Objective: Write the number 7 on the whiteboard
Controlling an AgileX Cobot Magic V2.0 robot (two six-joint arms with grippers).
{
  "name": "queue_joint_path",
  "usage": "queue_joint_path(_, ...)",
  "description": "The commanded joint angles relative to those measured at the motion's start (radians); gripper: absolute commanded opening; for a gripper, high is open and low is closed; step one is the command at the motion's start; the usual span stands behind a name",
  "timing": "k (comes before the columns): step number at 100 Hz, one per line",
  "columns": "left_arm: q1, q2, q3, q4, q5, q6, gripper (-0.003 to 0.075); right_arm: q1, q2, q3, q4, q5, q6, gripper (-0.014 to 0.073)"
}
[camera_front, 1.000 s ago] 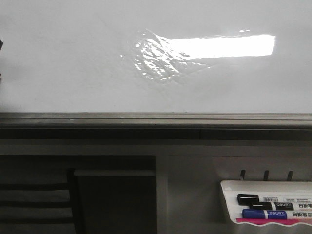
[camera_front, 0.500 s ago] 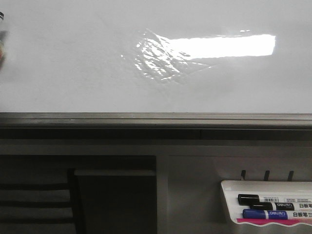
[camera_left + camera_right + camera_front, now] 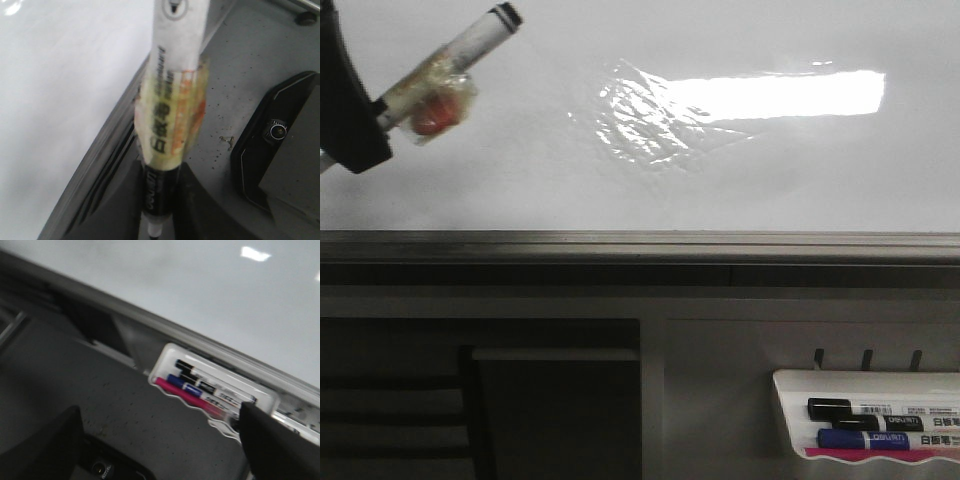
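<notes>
A: How far is the writing now?

B: Not started, I think. The large glossy white whiteboard with its dark grey rail is blank wherever the front view shows it. I see only the bright glare and the wrinkled shiny patch. The number 7 is not on it.

A: And the pen?

B: The left gripper holds a white marker with a black cap end and a yellowish tape wrap. It is at the upper left corner of the front view, in front of the board, tilted with the black end up and to the right. In the left wrist view the fingers are clenched around its dark lower part.

A: Does the tip touch the board?

B: I cannot tell; the writing end is not clear in these views, so maybe it is apart from the board.

A: The right arm?

B: The right gripper has its fingers released and grasps nothing. It hangs near the small white plastic tray with black, blue and pink spare markers.

A: So what is left?

B: Everything: bring the tip to the board, draw the short top stroke, then the long slanting one.
</notes>
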Motion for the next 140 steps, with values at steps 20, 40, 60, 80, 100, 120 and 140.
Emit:
queue_joint_path(20, -0.229, -0.028, -0.041, -0.025, -0.054, 0.08, -0.002, 0.221, 0.186, -0.128, 0.12, -0.015, -0.343, 0.0565)
queue_joint_path(40, -0.295, -0.028, -0.041, -0.021, -0.055, 0.08, -0.002, 0.446, 0.296, -0.199, 0.124, -0.172, -0.397, 0.0565)
queue_joint_path(60, -0.295, -0.028, -0.041, -0.021, -0.055, 0.089, -0.002, 0.609, 0.428, -0.291, 0.124, -0.228, -0.397, 0.0564)
queue_joint_path(80, -0.295, -0.028, -0.041, -0.021, -0.055, 0.089, -0.002, 0.627, 0.521, -0.329, 0.125, -0.243, -0.397, 0.0559)
queue_joint_path(100, -0.295, -0.028, -0.041, -0.021, -0.055, 0.089, -0.002, 0.627, 0.536, -0.333, 0.127, -0.253, -0.397, 0.0395)
queue_joint_path(120, -0.295, -0.028, -0.041, -0.021, -0.055, 0.089, -0.002, 0.627, 0.536, -0.333, 0.134, -0.253, -0.397, 0.0311)
queue_joint_path(140, -0.295, -0.028, -0.041, -0.021, -0.055, 0.089, -0.002, 0.627, 0.536, -0.333, 0.144, -0.246, -0.397, 0.0311)
